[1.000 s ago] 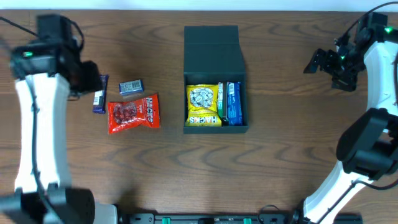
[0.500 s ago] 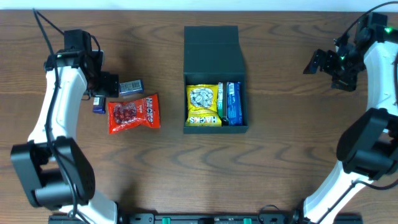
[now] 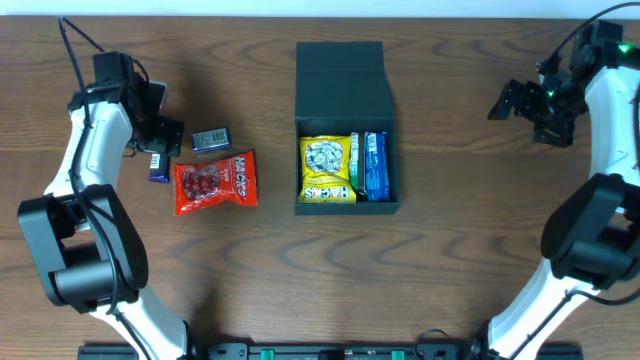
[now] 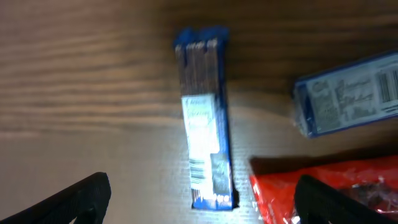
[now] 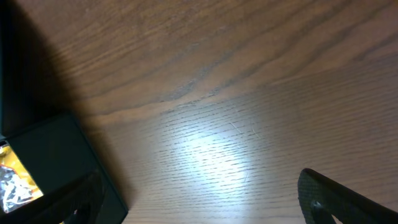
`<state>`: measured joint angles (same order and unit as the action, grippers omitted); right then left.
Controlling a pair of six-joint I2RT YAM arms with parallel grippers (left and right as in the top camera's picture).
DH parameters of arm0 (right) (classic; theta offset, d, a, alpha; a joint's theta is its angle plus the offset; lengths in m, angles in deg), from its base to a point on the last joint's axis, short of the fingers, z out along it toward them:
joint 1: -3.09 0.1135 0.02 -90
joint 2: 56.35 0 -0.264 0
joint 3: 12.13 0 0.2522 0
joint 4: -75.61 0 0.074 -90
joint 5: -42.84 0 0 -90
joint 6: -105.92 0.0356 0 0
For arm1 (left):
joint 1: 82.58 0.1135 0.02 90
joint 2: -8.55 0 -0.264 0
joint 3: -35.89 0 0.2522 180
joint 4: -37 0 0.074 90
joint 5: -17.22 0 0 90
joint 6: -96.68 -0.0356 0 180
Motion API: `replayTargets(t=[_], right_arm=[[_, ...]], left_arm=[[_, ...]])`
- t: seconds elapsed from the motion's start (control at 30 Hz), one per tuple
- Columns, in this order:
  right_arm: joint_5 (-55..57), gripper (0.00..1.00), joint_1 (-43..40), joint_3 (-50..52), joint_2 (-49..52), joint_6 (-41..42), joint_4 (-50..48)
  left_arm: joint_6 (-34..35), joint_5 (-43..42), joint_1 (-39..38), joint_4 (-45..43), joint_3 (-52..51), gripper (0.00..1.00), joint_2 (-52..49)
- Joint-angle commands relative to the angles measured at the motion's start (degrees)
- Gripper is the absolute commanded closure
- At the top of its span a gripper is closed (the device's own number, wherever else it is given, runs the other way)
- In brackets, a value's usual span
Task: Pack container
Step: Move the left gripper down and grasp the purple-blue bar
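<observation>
this looks like a robotics lab bench. a white-and-black left arm (image 3: 85, 170) and a matching right arm (image 3: 610, 110) rise from the near edge of a wood-grain surface (image 3: 450, 260), where a dark rail (image 3: 300, 352) with green fittings runs. thin black cables (image 3: 75, 35) loop off the arms. a dark box (image 3: 345, 80) and a few snack packets (image 3: 215, 182) lie spaced apart under even light.

The overhead camera looked straight down on the table (image 3: 450, 260), with the box (image 3: 340, 75) near its middle. The left wrist camera faced down, close above a blue bar (image 4: 204, 118) well left of the box. The right wrist camera, right of the box, faced the table and caught the box's corner. Overhead showed both too.
</observation>
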<state>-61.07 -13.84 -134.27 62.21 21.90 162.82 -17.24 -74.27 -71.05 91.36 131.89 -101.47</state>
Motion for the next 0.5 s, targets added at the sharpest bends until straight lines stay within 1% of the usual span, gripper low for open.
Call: replayTargets(t=[0.0,0.07,0.27,0.47], right_arm=[[0.2,0.01,-0.2,-1.0,0.2,-1.0,0.0],[0.2,0.01,-0.2,-1.0,0.2,-0.9,0.0],[0.2,0.01,-0.2,-1.0,0.2,-0.9,0.7],[0.2,0.01,-0.2,-1.0,0.2,-0.9,1.2]], left_arm=[[-4.6,-1.3,0.1,-0.8,-0.1,0.04,-3.2],[-5.8,-1.1,0.1,-2.1,-0.1,0.04,-4.5],[-5.9,-1.0,0.3,-6.7,-0.1,0.04,-7.7],[-7.5,-1.3,0.8,-8.3,-0.1,0.03,-10.7]])
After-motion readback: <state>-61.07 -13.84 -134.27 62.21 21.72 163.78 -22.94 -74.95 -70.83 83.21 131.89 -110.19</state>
